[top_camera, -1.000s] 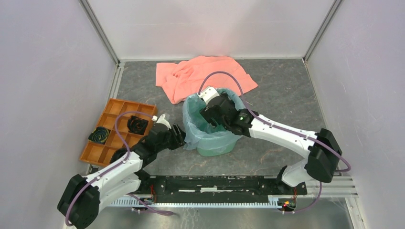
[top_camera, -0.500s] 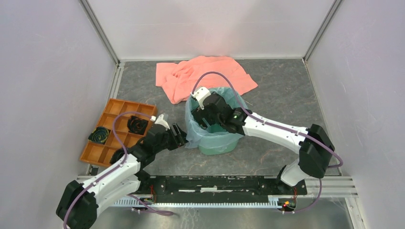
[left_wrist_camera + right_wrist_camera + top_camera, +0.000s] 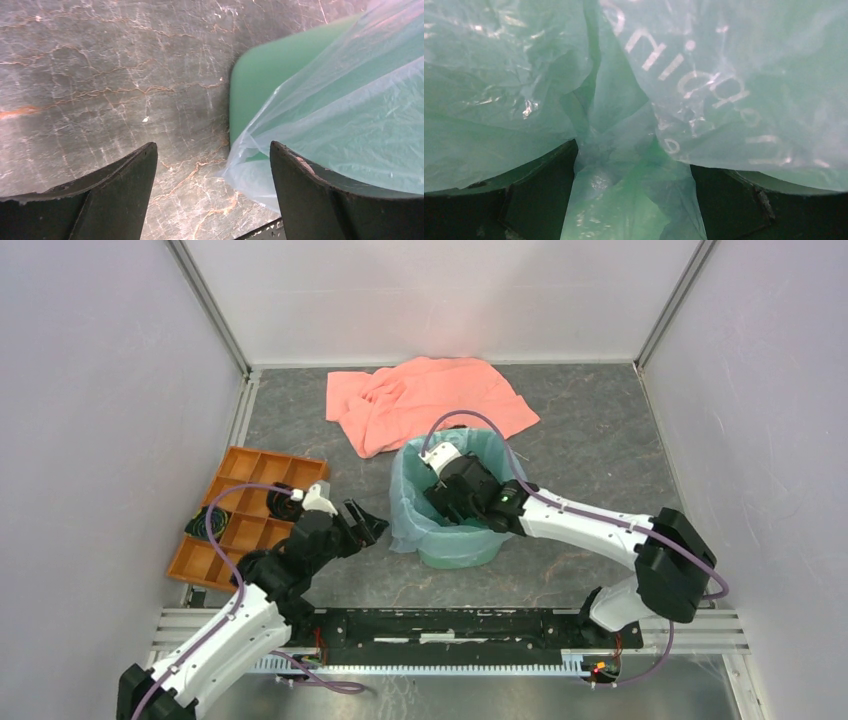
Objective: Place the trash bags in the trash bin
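The green trash bin stands mid-table with the pale blue-grey trash bag lining it and hanging over its left rim. My right gripper reaches down inside the bin; in the right wrist view its jaws stand apart, with crinkled bag film bearing white lettering between and over them. My left gripper is open and empty, just left of the bin and apart from it. The left wrist view shows its jaws spread over bare floor, the bag's hanging edge and the bin wall to the right.
A salmon-pink cloth lies behind the bin. An orange compartmented tray with dark coiled items sits at the left. Grey walls close in on three sides; a metal rail runs along the near edge.
My left gripper has drawn back left from the bag's hanging edge, and its jaws now stand spread. My right gripper has moved down deeper into the bin.
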Controlling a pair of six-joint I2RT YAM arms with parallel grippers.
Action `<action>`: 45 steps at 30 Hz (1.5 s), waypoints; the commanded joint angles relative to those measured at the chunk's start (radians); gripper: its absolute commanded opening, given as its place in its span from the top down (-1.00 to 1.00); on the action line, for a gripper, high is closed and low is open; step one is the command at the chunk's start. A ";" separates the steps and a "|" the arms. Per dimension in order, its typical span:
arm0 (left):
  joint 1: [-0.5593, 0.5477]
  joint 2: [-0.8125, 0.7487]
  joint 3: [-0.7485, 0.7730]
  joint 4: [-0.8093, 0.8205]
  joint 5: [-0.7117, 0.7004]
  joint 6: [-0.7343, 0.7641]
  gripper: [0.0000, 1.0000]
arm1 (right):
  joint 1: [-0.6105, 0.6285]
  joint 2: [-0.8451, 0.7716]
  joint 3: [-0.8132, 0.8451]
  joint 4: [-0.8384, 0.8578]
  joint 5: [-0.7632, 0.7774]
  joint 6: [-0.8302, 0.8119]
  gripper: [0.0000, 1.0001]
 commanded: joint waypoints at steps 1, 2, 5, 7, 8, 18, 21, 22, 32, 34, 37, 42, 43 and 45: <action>0.000 -0.022 0.081 -0.064 -0.105 -0.025 -0.78 | -0.043 -0.070 -0.048 -0.054 0.112 0.045 -0.75; 0.000 -0.027 0.097 -0.082 -0.121 -0.022 -0.79 | -0.055 -0.077 -0.057 -0.071 0.140 0.058 -0.75; -0.001 -0.061 0.147 -0.128 -0.160 0.005 -0.79 | -0.104 -0.111 -0.093 -0.118 0.235 0.102 -0.78; -0.001 -0.084 0.171 -0.137 -0.170 0.025 -0.80 | -0.156 -0.140 -0.123 -0.145 0.270 0.133 -0.80; 0.000 -0.102 0.180 -0.140 -0.173 0.035 -0.80 | -0.195 -0.159 -0.142 -0.160 0.273 0.153 -0.82; 0.000 -0.111 0.261 -0.128 -0.172 0.155 -0.85 | -0.435 -0.436 -0.293 -0.381 0.656 0.534 -0.96; 0.000 -0.105 0.285 -0.132 -0.165 0.186 -0.85 | -0.593 -0.519 -0.357 -0.365 0.594 0.547 -0.90; 0.000 -0.107 0.292 -0.134 -0.162 0.192 -0.85 | -0.663 -0.537 -0.373 -0.370 0.564 0.550 -0.88; 0.000 -0.160 0.326 -0.172 -0.150 0.231 -0.89 | -1.119 -0.688 -0.434 -0.333 0.509 0.389 -0.87; 0.000 -0.165 0.333 -0.180 -0.153 0.239 -0.89 | -1.155 -0.714 -0.441 -0.298 0.470 0.347 -0.85; 0.000 -0.167 0.334 -0.181 -0.155 0.247 -0.90 | -1.153 -0.715 -0.411 -0.293 0.372 0.300 -0.81; 0.000 -0.152 0.339 -0.178 -0.152 0.245 -0.91 | -1.149 -0.764 -0.292 -0.375 0.307 0.279 -0.82; -0.001 -0.147 0.340 -0.175 -0.151 0.241 -0.90 | -1.149 -0.766 -0.255 -0.409 0.294 0.287 -0.82; 0.000 -0.136 0.341 -0.167 -0.149 0.235 -0.90 | -1.150 -0.755 -0.200 -0.468 0.262 0.295 -0.82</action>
